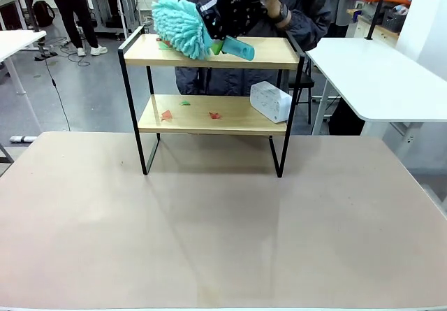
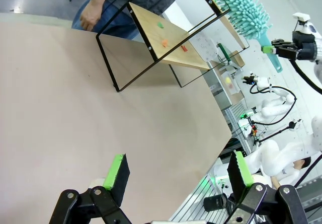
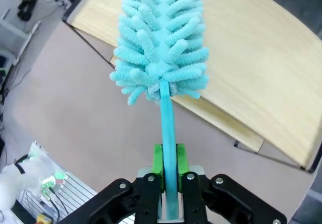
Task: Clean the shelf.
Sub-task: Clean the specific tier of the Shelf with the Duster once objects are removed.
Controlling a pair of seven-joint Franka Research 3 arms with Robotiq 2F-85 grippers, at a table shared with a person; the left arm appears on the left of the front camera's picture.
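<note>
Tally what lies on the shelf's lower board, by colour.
green scrap: 1
red-orange scraps: 2
white box: 1
Total: 4

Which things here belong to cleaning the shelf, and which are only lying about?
For the job: shelf, teal duster held in the right end effector, coloured scraps on the lower board.
Lying about: white box on the lower board.

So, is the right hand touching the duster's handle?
Touching. The right wrist view shows the right hand with its green pads pressed on both sides of the duster's handle.
</note>
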